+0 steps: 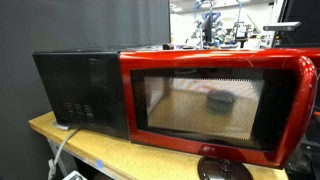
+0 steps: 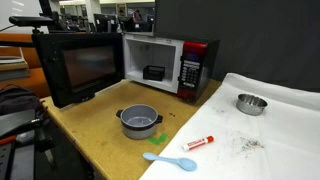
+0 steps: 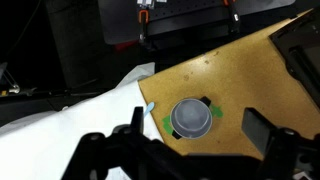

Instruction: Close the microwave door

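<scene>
Approach step: door wide open, claw not on it yet.
Your claw (image 3: pixel 190 140) hangs with jaws spread, holding nothing, above the grey pot (image 3: pixel 190 117) on the desk (image 3: pixel 250 70). The microwave door (image 2: pixel 85 65) stands swung right out from the microwave (image 2: pixel 165 62), well apart from you. Next, I'd say, get behind its free edge and push it round.
</scene>
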